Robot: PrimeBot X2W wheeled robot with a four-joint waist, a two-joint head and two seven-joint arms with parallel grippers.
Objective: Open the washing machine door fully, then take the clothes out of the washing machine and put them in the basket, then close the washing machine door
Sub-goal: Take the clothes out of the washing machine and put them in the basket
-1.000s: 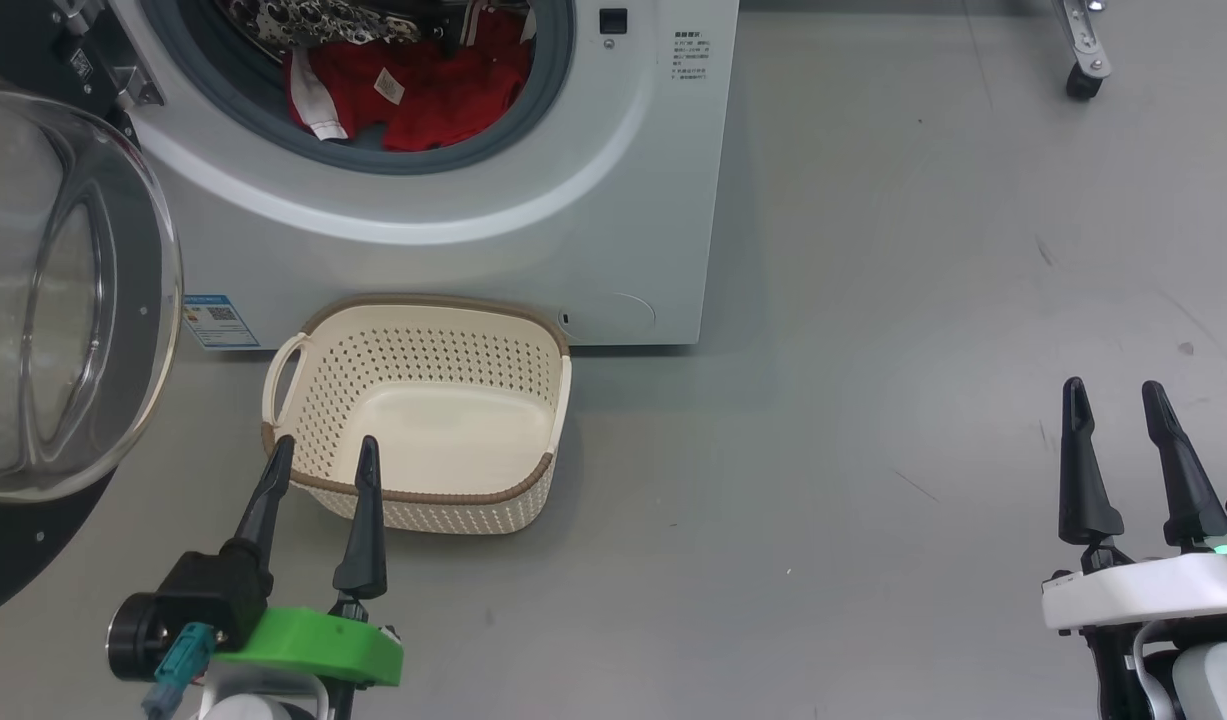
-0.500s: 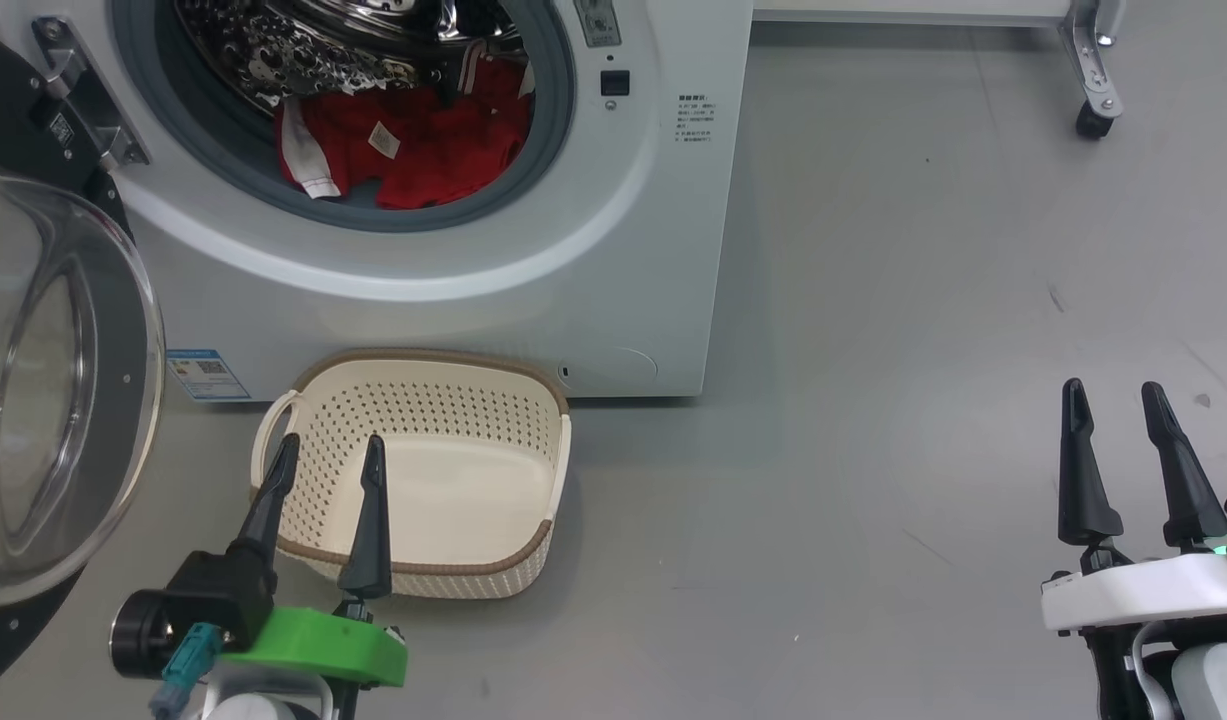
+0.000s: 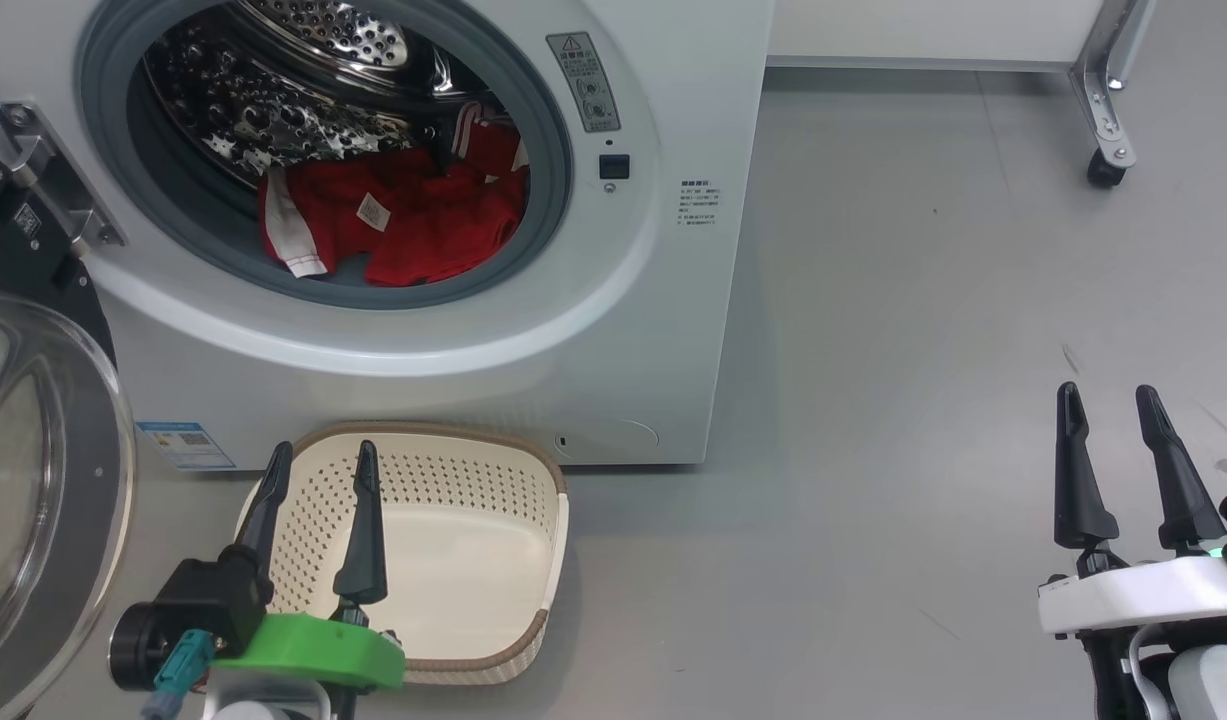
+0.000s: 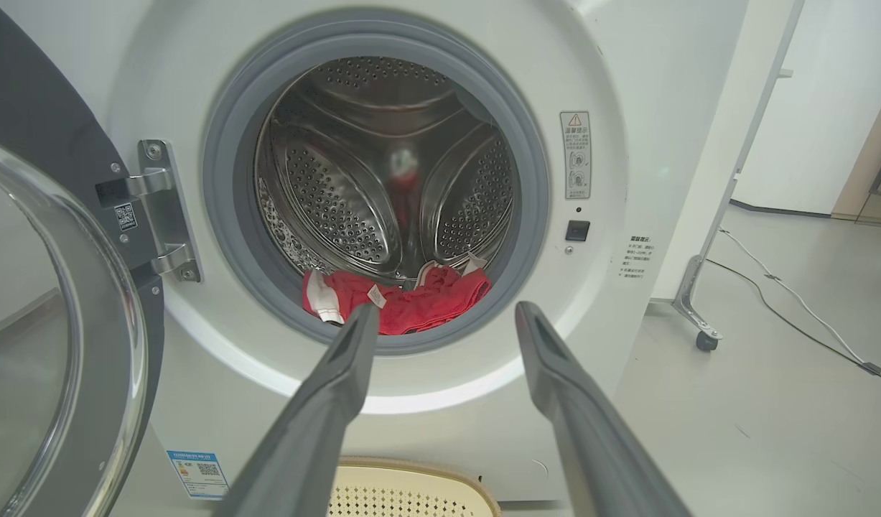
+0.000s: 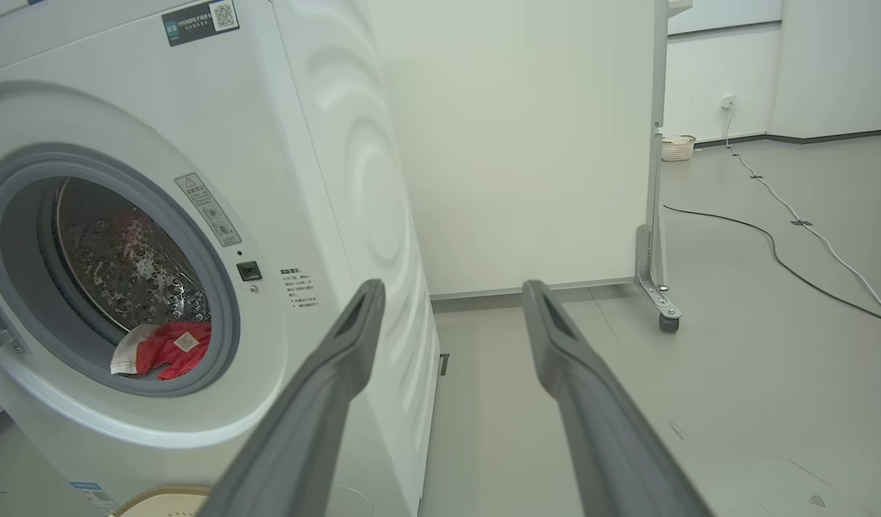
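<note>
The white washing machine point(image 3: 633, 330) stands open, its round black-rimmed glass door point(image 3: 43, 480) swung out wide at the left. Red clothes point(image 3: 403, 225) with white trim lie at the bottom of the steel drum, also seen from the left wrist point(image 4: 404, 301) and the right wrist point(image 5: 167, 348). The cream basket point(image 3: 533, 480) sits on the floor against the machine's front and holds nothing. My left gripper point(image 3: 318, 460) hovers open over the basket's near left part. My right gripper point(image 3: 1108, 400) stands open far to the right, over bare floor.
A wheeled metal frame leg point(image 3: 1108, 150) stands at the back right, beside a white partition point(image 5: 526, 143). Cables point(image 5: 785, 237) run across the grey floor behind it. A second small basket point(image 5: 676, 147) sits by the far wall.
I have moved forward, so more of the drum shows and the basket sits lower in view. Both grippers have come forward with me and stay open.
</note>
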